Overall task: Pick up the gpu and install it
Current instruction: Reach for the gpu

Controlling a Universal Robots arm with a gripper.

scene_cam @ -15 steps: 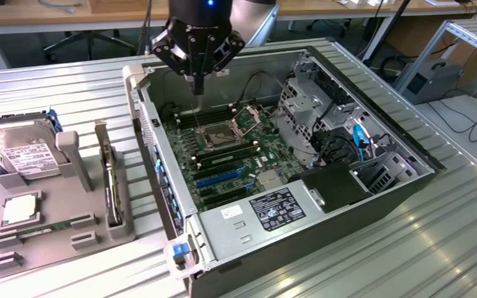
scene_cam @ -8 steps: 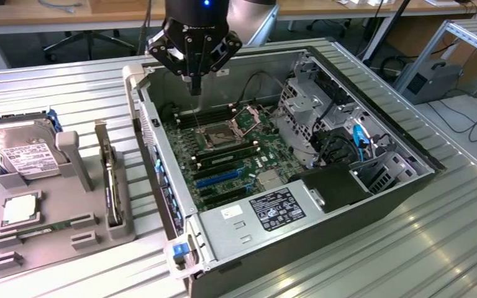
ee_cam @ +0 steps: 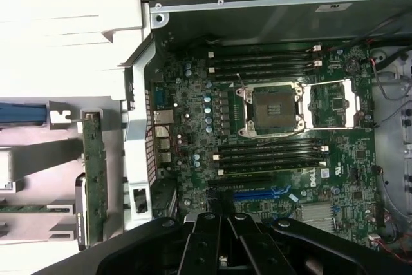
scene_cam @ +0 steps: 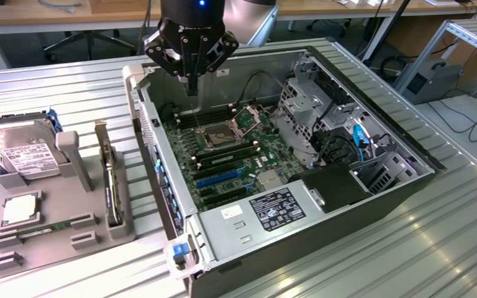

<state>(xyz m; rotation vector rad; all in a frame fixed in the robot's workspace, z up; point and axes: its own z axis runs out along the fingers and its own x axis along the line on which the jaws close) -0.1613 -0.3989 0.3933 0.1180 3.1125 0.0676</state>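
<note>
The gpu (scene_cam: 107, 174) stands on its edge in a slot of the grey parts holder (scene_cam: 64, 236) at the exterior view's left, beside the open computer case (scene_cam: 338, 217). The wrist view shows the gpu (ee_cam: 95, 172) as a narrow board with a pale bracket at one end. My gripper (scene_cam: 190, 87) hangs over the far end of the case, above the motherboard (scene_cam: 222, 149), well apart from the gpu. Its fingers (ee_cam: 205, 243) are together with nothing between them. Black RAM slots lie on the motherboard (ee_cam: 277, 133) just under the gripper (ee_cam: 222, 249).
The holder also carries a silver hard drive (scene_cam: 23, 155), a square processor (scene_cam: 19, 209) and a green RAM stick (scene_cam: 40, 228). A power supply (scene_cam: 276, 211), drive cages (scene_cam: 313, 112) and cables fill the case's other side. The case wall (scene_cam: 151, 155) rises between holder and motherboard.
</note>
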